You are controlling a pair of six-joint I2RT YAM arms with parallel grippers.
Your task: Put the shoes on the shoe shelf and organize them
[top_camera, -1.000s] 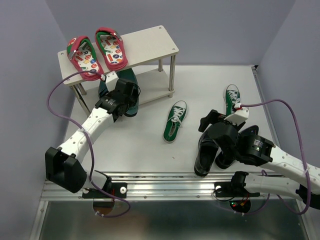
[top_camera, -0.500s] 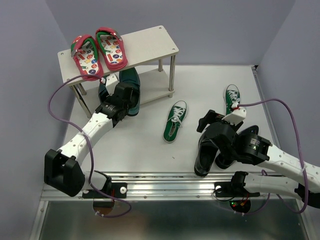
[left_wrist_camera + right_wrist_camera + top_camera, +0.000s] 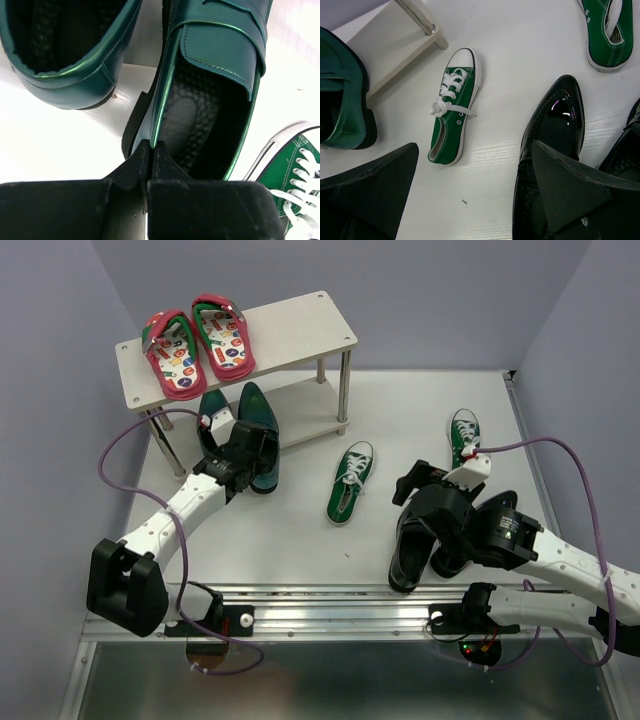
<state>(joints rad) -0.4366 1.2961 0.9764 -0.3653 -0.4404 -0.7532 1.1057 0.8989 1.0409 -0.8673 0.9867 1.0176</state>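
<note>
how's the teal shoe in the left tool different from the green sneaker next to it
The teal shoe is glossy and laceless; the sneaker is matte canvas with white laces. The left tool pinches the teal shoe's heel rim; the sneaker lies free, untouched. Both are green, with toes pointing to the far side.

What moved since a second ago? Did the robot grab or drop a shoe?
The left claw, shut on the heel of one teal shoe, slid back a little toward the robot. That shoe seems to have come with it, out from the shelf. Nothing was newly grabbed or dropped. The open right claw, the other teal shoe, green sneakers, black shoes and right flip-flop stayed put; the left flip-flop shifted a little to the right.
</note>
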